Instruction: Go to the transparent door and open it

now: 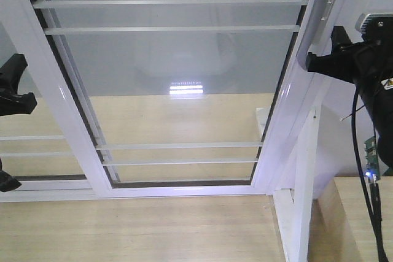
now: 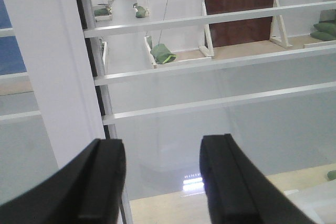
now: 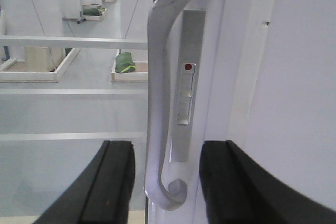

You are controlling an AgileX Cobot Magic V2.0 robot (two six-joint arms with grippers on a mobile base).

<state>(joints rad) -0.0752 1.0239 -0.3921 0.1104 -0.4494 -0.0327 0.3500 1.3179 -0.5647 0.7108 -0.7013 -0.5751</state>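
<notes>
nearing the lower end of the curved grey handle (image 3: pixel 157 103), the right gripper (image 3: pixel 168 148) is holding its two black fingers (image 3: pixel 113 182) wide apart, not yet around the bar and, as far as i can see, not pressing on it. i'd say it is heading there because the handle is the only part of this panel that gives a sideways pull something to bite on. just right of the bar the small lock plate (image 3: pixel 186 98) is showing a red dot; whether that means locked i cannot tell.

over on the left, the left gripper (image 2: pixel 163 150) is hanging open too, gripping nothing and pointing at the glass just beside a white upright (image 2: pixel 58 77). it is probably being parked there so it isn't fouling the slide.

the transparent door (image 1: pixel 178 59) is standing right in front of the robot, filling the middle of the front view, with the handle on its right edge and thin white bars (image 1: pixel 172 29) crossing it. a second glass panel (image 1: pixel 37 151) is overlapping it on the left, so the pull is likely going leftward once the fingers are closing on the bar.
</notes>
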